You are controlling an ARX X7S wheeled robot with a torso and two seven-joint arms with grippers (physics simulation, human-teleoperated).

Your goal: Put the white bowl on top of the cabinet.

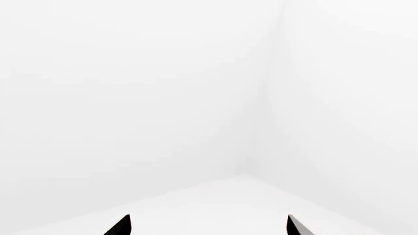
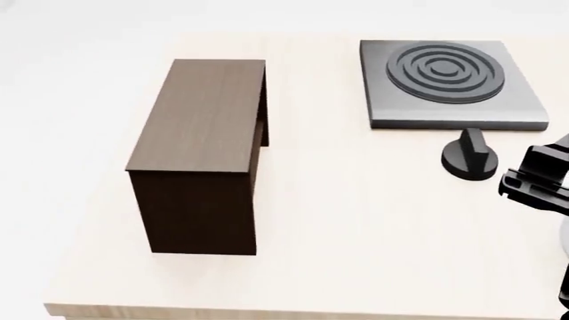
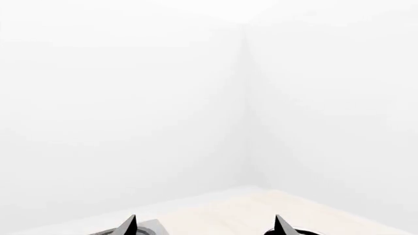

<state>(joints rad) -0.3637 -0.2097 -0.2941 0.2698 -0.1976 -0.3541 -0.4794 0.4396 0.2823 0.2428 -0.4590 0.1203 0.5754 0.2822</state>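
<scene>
The cabinet (image 2: 206, 127) is a long dark brown wood-grain box that stands on the left half of the pale table (image 2: 356, 227), with its flat top bare. The white bowl does not show in any view. My left gripper (image 1: 209, 226) is open and empty, and only its two dark fingertips show against white walls. My right gripper (image 3: 205, 226) is open and empty, with its fingertips wide apart above the table's far part. A black part of my right arm (image 2: 538, 177) shows at the right edge of the head view.
A square grey stove plate (image 2: 449, 83) with raised rings lies at the back right; its corner shows in the right wrist view (image 3: 153, 227). A black round knob-like piece (image 2: 470, 160) stands in front of it. A pale rounded shape (image 2: 564, 243) that I cannot identify is cut by the right edge.
</scene>
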